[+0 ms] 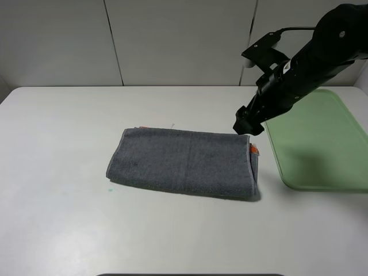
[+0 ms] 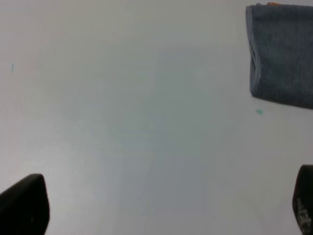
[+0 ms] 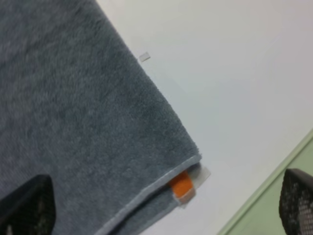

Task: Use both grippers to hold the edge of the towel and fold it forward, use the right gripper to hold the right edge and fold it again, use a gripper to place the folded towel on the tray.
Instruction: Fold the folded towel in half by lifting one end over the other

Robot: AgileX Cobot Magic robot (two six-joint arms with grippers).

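towel spot: towel [image 1: 184,164] lies flat on the white table [image 1: 57,218], about mid-table, just beside the tray [image 1: 328,138] but not touching it
towel state: doubled over, grey face out, looks like the first fold is done (judgement)
long axis: runs left-right across the high view, slightly slanted, right end a bit nearer the camera
pointing: short hemmed right end faces the tray; orange stripe [image 3: 181,185] peeks out between the layers at that end's far corner
right gripper: right gripper [image 1: 248,126] hangs over the far right corner of the towel, apart from it as far as i can tell
right fingers: spread wide, nothing between them
why there: lined up on the right edge, likely to pinch it for the second fold (judgement)
left gripper: left gripper [image 2: 164,203] is over bare table, well off the towel's left end; not seen in the high view
left fingers: spread wide, holding nothing
why there: probably parked clear so the right arm can work alone
tray: bare, on the right, close by so the folded towel only needs a short carry
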